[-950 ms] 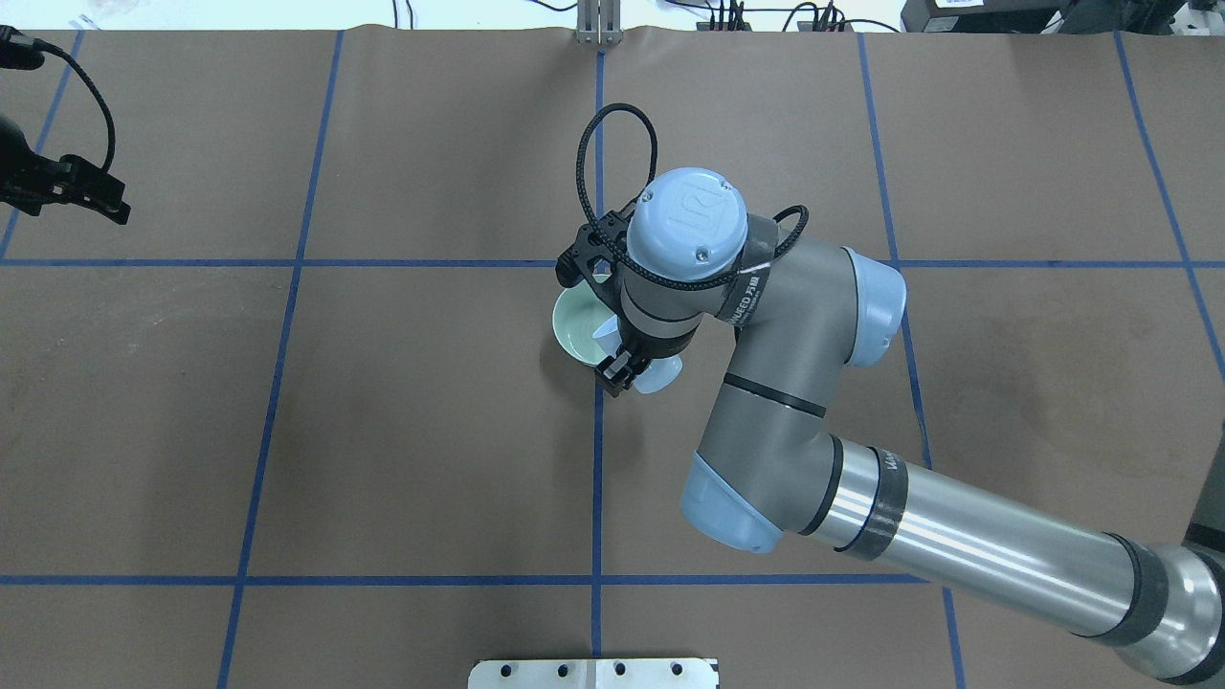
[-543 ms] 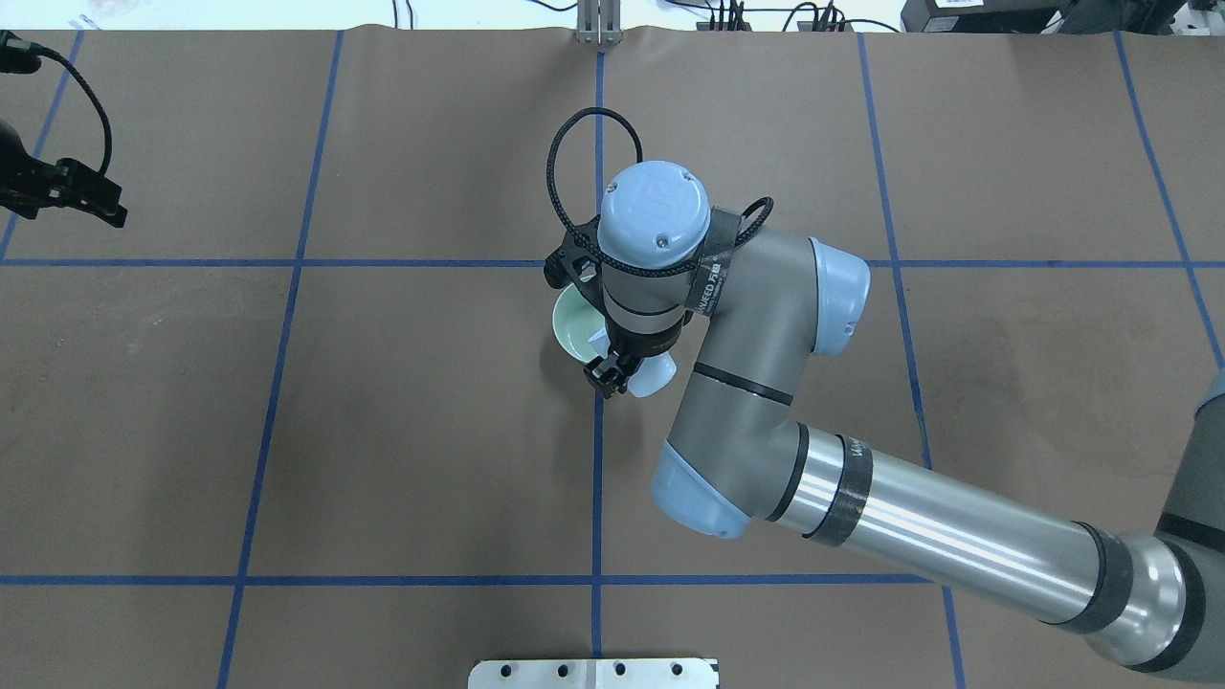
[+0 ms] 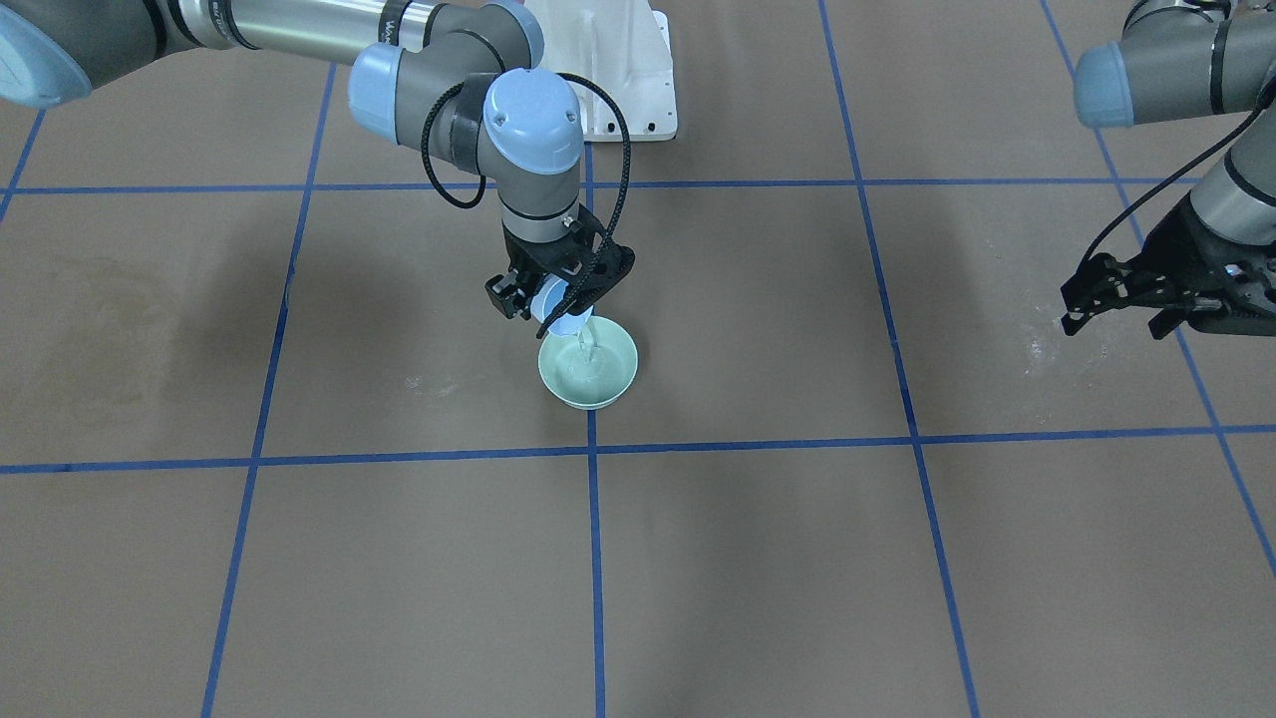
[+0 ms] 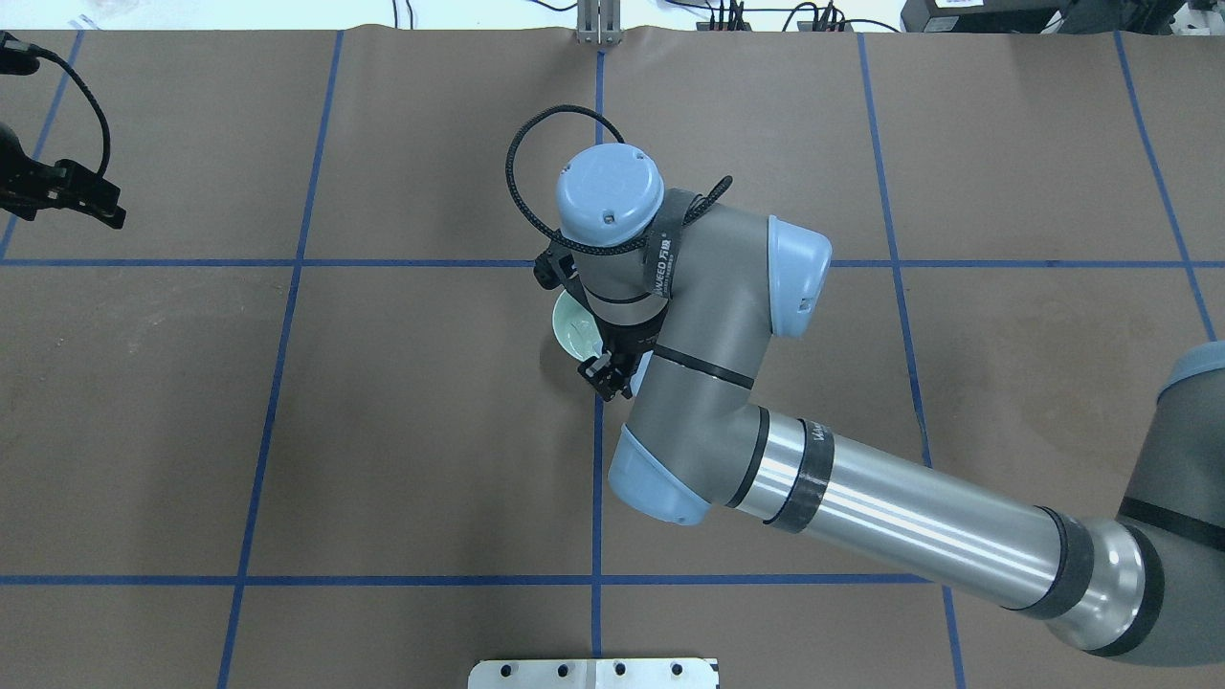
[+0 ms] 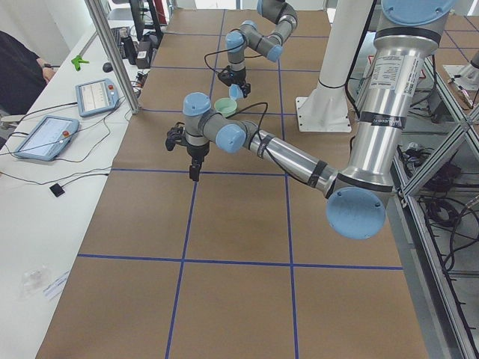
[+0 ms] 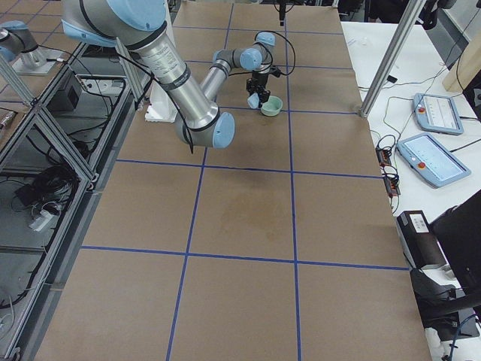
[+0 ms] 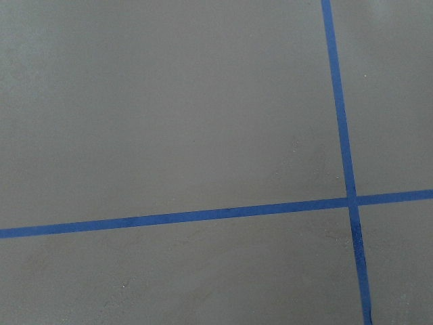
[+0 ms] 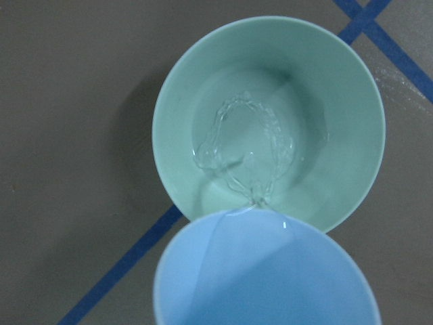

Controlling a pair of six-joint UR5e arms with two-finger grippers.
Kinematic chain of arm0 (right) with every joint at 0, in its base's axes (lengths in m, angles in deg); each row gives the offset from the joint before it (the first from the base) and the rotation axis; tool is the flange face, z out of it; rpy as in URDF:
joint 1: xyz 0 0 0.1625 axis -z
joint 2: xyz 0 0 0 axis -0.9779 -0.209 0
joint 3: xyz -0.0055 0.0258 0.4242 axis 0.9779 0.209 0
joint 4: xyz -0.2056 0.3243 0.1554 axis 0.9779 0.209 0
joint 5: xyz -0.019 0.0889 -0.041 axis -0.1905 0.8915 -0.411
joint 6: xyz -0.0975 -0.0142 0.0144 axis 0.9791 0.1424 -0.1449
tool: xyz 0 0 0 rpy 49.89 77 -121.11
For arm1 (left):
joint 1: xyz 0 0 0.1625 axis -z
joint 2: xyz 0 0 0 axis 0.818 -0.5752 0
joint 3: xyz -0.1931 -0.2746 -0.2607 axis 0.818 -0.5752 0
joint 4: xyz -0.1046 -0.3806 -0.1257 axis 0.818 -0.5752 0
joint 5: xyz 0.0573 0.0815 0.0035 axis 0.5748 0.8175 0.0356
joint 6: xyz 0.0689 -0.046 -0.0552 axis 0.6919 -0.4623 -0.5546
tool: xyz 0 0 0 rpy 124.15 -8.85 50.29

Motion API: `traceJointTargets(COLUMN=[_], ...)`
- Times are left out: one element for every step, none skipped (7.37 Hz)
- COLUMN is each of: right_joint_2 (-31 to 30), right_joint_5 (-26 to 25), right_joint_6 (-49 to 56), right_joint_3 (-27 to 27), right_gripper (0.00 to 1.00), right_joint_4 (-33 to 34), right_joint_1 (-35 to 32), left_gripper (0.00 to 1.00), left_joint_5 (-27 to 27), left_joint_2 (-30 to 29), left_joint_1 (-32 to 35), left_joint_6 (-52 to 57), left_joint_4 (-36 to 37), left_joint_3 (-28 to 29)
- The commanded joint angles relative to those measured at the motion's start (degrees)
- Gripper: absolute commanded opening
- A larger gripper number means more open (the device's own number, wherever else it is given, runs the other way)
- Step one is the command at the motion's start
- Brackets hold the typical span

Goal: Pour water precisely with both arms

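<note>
My right gripper [image 3: 556, 297] is shut on a light blue cup [image 3: 559, 310], tilted over a pale green bowl [image 3: 626, 361] near the table's middle. A thin stream of water [image 3: 585, 344] runs from the cup's lip into the bowl. In the right wrist view the cup [image 8: 264, 271] sits at the bottom, the bowl [image 8: 169, 101] above it, and a shallow rippling pool of water [image 8: 247, 149] lies in it. In the overhead view the right arm hides most of the bowl [image 4: 572, 325]. My left gripper [image 3: 1116, 321] is open and empty, far off at the table's side [image 4: 96, 206].
Brown paper with blue tape grid lines [image 4: 597, 478] covers the table. A white mounting plate [image 3: 623, 90] stands at the robot's base. The left wrist view holds only paper and a tape crossing [image 7: 350, 200]. Tablets and cables lie on a side bench [image 5: 93, 96].
The right arm's wrist and elbow have swung left over the bowl, hiding more of the bowl and cup from above. The left gripper has barely moved.
</note>
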Motion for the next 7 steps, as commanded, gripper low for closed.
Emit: traceJointTargets(right_joint_2=[1.1, 2.7, 3.5, 5.1, 5.8, 5.7, 5.7], right_joint_5=[1.1, 1.0, 1.0, 1.0, 1.1, 1.1, 0.9], right_joint_6=[1.0, 1.1, 1.1, 1.1, 1.3, 1.3, 1.3], right_joint_3=[1.1, 3.4, 4.6, 6.0, 6.8, 6.8, 6.1], right_gripper=[0.00, 0.00, 0.00, 0.00, 0.00, 0.00, 0.00], right_joint_4=[2.8, 3.8, 4.2, 5.6, 6.0, 6.0, 5.9], right_joint_1=[-0.3, -0.5, -0.4, -0.4, -0.5, -0.5, -0.5], left_gripper=[1.00, 1.00, 1.00, 1.00, 1.00, 1.00, 1.00], left_joint_5=[0.0, 0.0, 0.0, 0.0, 0.0, 0.0, 0.0], left_joint_2=[0.0, 0.0, 0.0, 0.0, 0.0, 0.0, 0.0], left_joint_1=[0.0, 0.0, 0.0, 0.0, 0.0, 0.0, 0.0], left_joint_6=[0.0, -0.1, 0.0, 0.0, -0.1, -0.1, -0.1], left_joint_4=[0.0, 0.0, 0.0, 0.1, 0.0, 0.1, 0.0], left_joint_3=[-0.1, -0.2, -0.2, -0.2, -0.2, -0.3, -0.3])
